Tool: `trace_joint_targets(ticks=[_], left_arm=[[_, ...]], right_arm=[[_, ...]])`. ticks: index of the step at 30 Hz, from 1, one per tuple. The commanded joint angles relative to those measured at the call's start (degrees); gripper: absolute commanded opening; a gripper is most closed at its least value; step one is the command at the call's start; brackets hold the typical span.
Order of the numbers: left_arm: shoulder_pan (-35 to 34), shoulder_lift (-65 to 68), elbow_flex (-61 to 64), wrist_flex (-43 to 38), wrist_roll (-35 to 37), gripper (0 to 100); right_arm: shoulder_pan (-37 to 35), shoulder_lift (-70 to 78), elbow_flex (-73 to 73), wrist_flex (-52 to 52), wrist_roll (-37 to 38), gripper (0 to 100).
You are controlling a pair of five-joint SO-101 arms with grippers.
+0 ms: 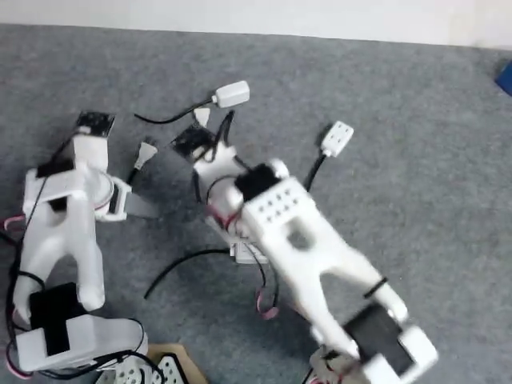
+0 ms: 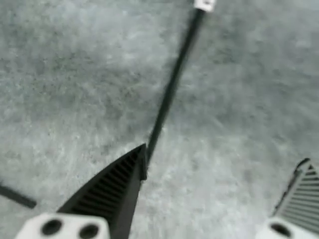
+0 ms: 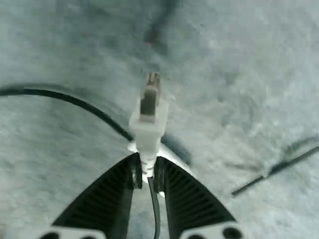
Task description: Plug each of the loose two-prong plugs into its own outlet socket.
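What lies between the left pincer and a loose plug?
The black cord of that plug, lying on grey carpet, in the left wrist view; the left pincer is open.

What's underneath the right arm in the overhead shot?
A black cable runs under the right arm to a white piece showing at its edge. The arm covers the rest, so I cannot tell what that piece is.

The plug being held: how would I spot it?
Find the big white arm crossing the middle of the grey table. At its tip, the right gripper pinches a white two-prong plug; another plug lies loose near the left arm.
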Motion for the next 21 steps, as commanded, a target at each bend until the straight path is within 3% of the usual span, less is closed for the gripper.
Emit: trace_joint_targets(ticks=[1,5,10,15,21], left_arm=[[3.12,-2.33,-12.7,13.98,-0.62,43],[7.43,-5.67,-18.51,20.92,-0.62,43],[14.73,-21.93,-14.9,24.35,-0.35,39],[19.74,-39.08,1.89,19.34,-0.18,35],[26.59,-48.84,11.91,13.45,5.45,40]], right_arm=[[-0.84,-11.65,6.46,-4.44,-2.37,0.8],[-1.1,-20.88,16.04,-7.52,-2.29,0.8],[-1.1,-29.58,29.05,-14.81,-1.49,0.8],[-1.19,-34.15,33.1,-16.66,-3.78,0.8],[-2.24,-36.35,33.54,-16.75,-4.4,0.8]])
